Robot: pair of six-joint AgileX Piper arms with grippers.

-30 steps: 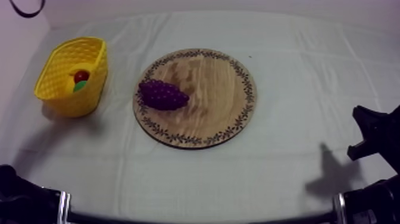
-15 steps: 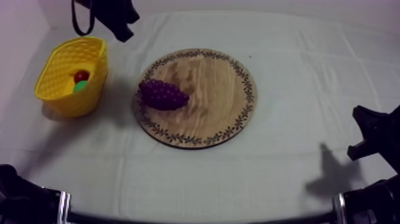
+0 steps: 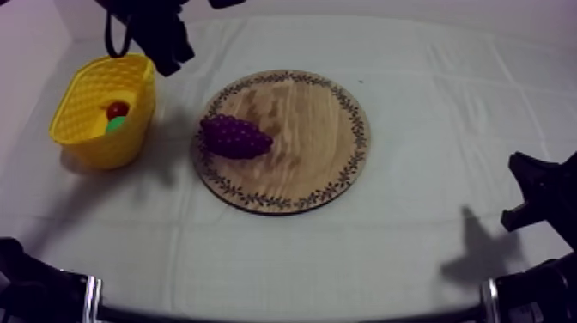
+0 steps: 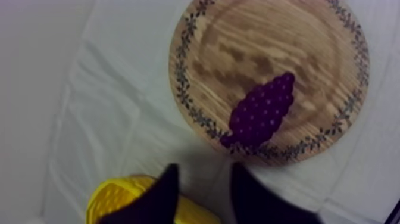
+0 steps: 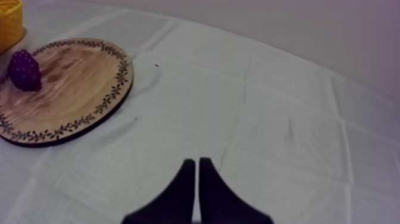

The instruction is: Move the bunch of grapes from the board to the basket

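Bunch of grapes (image 3: 236, 137) on the wooden board (image 3: 313, 120), left gripper (image 3: 167, 60) open near the yellow basket (image 3: 112, 146)

In the top view, the left arm comes in at the upper left. Its black end hangs over the cloth (image 3: 412, 249) just past the basket's far rim, on the side toward the board. The left wrist view looks steeply down. There the left gripper (image 4: 205, 196) has its two dark, rounded fingers (image 4: 169, 190) spread, with pale cloth and part of the yellow basket showing between them. The yellow basket (image 4: 113, 196) is close under one finger, and the board (image 4: 268, 42) lies beyond.

The right gripper (image 3: 537, 193) sits low at the table's right side, well apart from the board. In its own view, the right gripper (image 5: 196, 179) has its fingers pressed together into a narrow black wedge above bare cloth.

The bunch of grapes (image 4: 262, 110) is a knobbly purple cone. It rests on its side on the board's part nearest the basket, reaching to the patterned rim. The board is a flat round disc of streaky light-brown wood, ringed by a dark leafy pattern. The basket is yellow latticed plastic with an oblong mouth. It stands to the left of the board without touching it, and holds a small red fruit (image 3: 118, 109) with a green piece (image 3: 115, 124) beside it. The cloth is grey-white, faintly creased into squares. In the right wrist view, the grapes (image 5: 24, 70) lie at the board's (image 5: 77, 83) far side, near the basket (image 5: 9, 24).
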